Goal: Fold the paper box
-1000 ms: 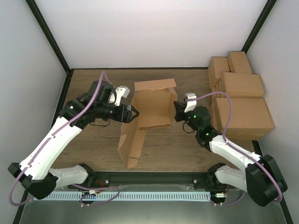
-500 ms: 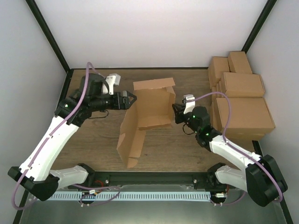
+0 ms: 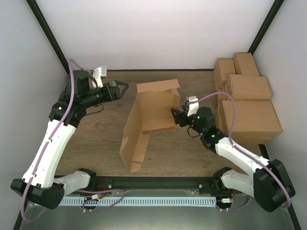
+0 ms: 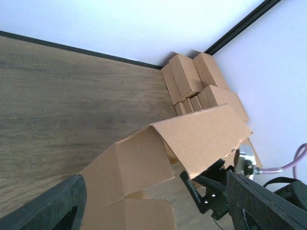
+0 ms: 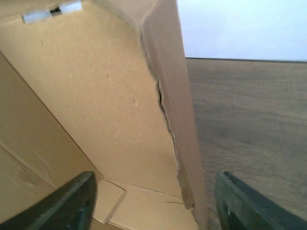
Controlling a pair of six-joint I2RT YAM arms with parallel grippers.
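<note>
The paper box stands half-folded on the tabletop. The left end effector is spread, away from it. The right end effector is spread around its right wall; whether it touches is unclear.

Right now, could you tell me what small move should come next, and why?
Probably swing the left claw toward the left panel of the plain brown cardboard box: that panel leans outward unfolded, the left claw hangs open well clear of it, and the right claw, open, straddles the right wall.
</note>
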